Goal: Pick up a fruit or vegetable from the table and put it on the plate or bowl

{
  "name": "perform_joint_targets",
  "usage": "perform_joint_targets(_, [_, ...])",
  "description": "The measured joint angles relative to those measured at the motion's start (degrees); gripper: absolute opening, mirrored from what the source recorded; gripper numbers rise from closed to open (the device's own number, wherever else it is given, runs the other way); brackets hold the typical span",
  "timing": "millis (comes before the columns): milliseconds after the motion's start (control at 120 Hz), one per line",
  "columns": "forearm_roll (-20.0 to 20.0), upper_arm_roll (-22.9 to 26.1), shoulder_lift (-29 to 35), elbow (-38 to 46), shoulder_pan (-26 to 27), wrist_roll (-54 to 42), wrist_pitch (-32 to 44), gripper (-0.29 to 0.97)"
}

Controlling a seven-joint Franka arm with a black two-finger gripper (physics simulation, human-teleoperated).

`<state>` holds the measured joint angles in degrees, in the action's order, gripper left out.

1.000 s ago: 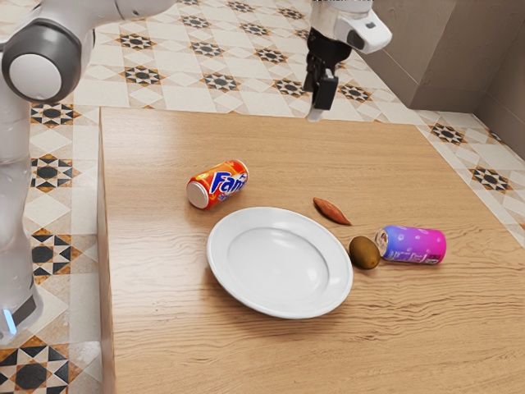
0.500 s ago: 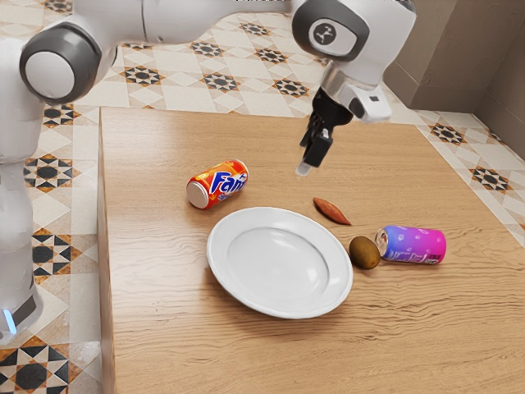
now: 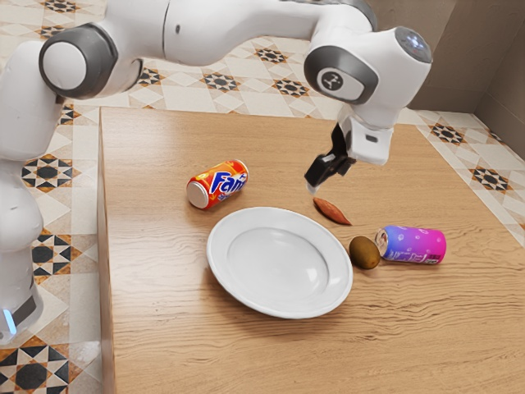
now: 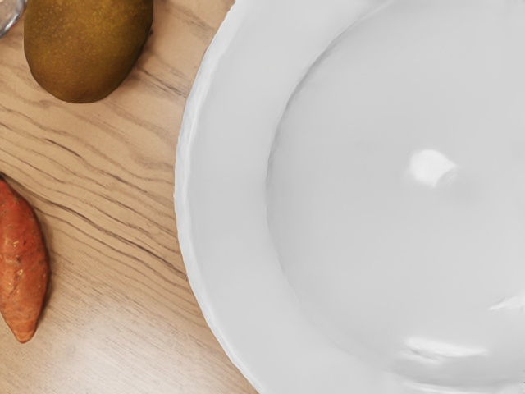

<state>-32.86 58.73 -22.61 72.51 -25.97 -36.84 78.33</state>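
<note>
your claw point(image 3: 317, 183) now down from high over table, hangs just above sweet potato point(image 3: 331, 211). potato lies untouched beside plate point(image 3: 279, 261), exterior view's right. claw width: cannot tell. you judge: grasp next.

Glossy white, rounded robot arm point(image 3: 205, 29) with dark grey disc joint caps point(image 3: 70, 64); beneath the emblem-marked cap point(image 3: 332, 80), a black gripper point(image 3: 314, 185).

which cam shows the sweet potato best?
Exterior view. The sweet potato shows whole there, lying on the table beside the plate, with the gripper hovering just above one end. The wrist view shows it closer, with skin detail, but the frame edge cuts part of it off.
</note>
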Motion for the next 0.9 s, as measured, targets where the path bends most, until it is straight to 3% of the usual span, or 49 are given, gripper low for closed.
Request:
perform_joint_targets(100, [-3.8,2.3,-3.2,-1.2,0.0,-5.6,1.7,0.68])
perform_joint_targets(308, [-10.5,3.6,-17.7,-17.3,2.5,-15.7,4.5,0.68])
perform_joint_targets(517, [-5.6,2.7,-20.1,-17.5,1.6,-23.5,8.8,0.68])
perform_joint_targets(900, [-4.1,2.2,-25.0,-15.9,2.9,-31.0,12.1,0.68])
